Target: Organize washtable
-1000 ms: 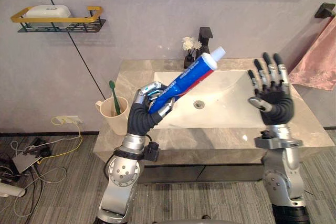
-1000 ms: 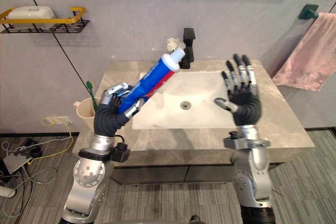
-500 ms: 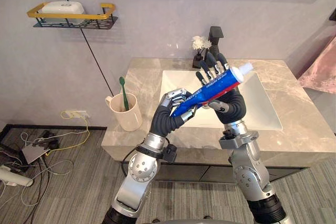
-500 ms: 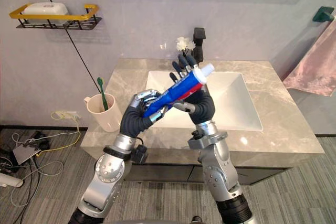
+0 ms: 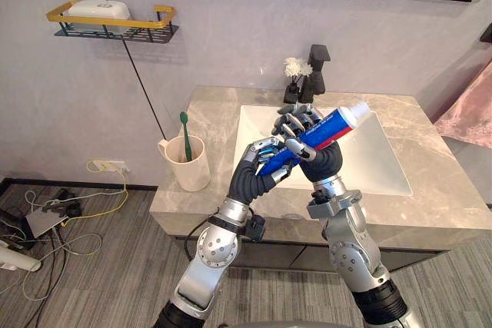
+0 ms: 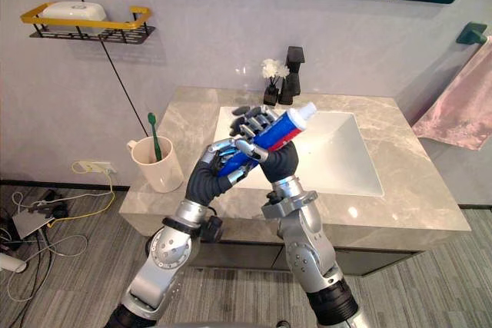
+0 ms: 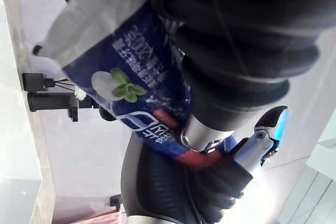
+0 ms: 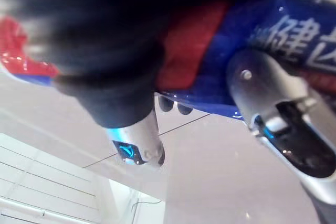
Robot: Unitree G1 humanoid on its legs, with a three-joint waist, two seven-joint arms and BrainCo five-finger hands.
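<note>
A blue and red toothpaste tube (image 5: 329,125) with a white cap is held slanted in the air over the front left of the washbasin (image 5: 380,170), cap pointing up and to the right. My left hand (image 5: 260,167) is shut on the tube's lower end. My right hand (image 5: 311,155) grips the tube's middle, its fingers (image 5: 290,124) curled over the top. The left wrist view shows the tube (image 7: 142,103) close up between both hands. A cream cup (image 5: 188,165) with a green toothbrush (image 5: 184,130) stands on the counter's left end.
A black faucet (image 5: 317,63) and a small vase of white flowers (image 5: 294,74) stand behind the basin. A yellow-railed wall shelf (image 5: 115,24) carries a white box at the upper left. A pink towel (image 5: 470,113) hangs at the right. Cables lie on the floor at left.
My right hand came in from the right, first open behind the tube, and has now curled its fingers round it. The left hand keeps its grip. The camera has shifted.
</note>
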